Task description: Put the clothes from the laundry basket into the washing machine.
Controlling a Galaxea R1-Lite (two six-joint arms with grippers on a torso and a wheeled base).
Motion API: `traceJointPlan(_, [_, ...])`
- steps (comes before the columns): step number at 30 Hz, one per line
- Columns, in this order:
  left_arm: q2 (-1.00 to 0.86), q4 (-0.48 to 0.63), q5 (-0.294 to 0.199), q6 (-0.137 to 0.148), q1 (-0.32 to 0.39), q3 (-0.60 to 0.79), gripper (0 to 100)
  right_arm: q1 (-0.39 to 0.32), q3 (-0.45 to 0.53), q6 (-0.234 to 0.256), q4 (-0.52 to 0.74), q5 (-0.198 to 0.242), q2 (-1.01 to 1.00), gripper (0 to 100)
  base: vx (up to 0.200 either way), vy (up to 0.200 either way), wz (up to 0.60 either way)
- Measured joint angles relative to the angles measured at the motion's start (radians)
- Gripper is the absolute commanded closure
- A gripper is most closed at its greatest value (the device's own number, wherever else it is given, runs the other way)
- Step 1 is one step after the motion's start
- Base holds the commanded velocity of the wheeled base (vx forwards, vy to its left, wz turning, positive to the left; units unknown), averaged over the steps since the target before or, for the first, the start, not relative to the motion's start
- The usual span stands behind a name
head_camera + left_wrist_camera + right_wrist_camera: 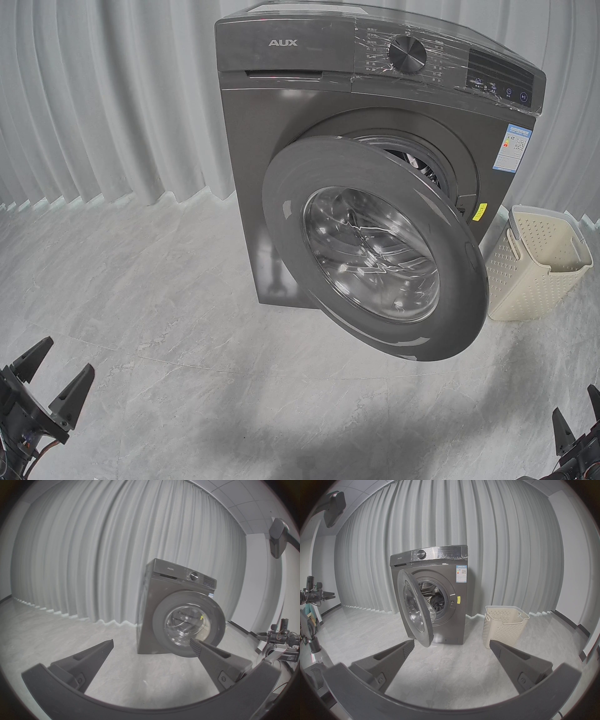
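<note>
Head view, read left to right. The left fingers [74,389] are spread wide and empty, well above the floor [187,300] and well apart from the washing machine [281,125]. Its door [375,250] hangs swung out toward the robot and covers much of the drum mouth [415,159] from this side. In the right wrist view a dark mass in the drum [437,604] is possibly clothes already loaded. The laundry basket [544,269] stands upright on the floor just beside the machine's right flank, and the part of its inner wall that shows is bare. The right fingers [561,431] are likewise spread and empty.

Likely hazards:
- An arm bound for the drum could strike the jutting door.
- A garment could snag on the door's rim and drop to the floor.
- The basket looks light, so a sideways pull might tip it.
- A grasp into the basket may close on nothing.
</note>
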Motion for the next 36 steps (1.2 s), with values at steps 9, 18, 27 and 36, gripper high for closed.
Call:
traceJointPlan(9, [-0.261,0.278,-0.012,0.006,0.125,0.017,0,-0.002,0.0,-0.004,0.0,0.004,0.0,0,0.0,0.0,0.0])
traceJointPlan(18, [-0.486,0.548,-0.032,-0.004,0.187,0.018,0,-0.003,0.0,-0.004,0.0,0.002,0.0,0,0.0,0.0,0.0])
traceJointPlan(27, [-0.593,0.593,-0.033,0.017,0.271,0.018,0,-0.002,0.0,-0.003,-0.006,0.004,0.0,0,0.0,0.0,0.0])
traceJointPlan(36, [-0.63,0.647,0.016,0.077,0.28,0.017,0,0.0,-0.158,0.006,-0.053,0.043,0.033,0,0.0,0.0,0.0])
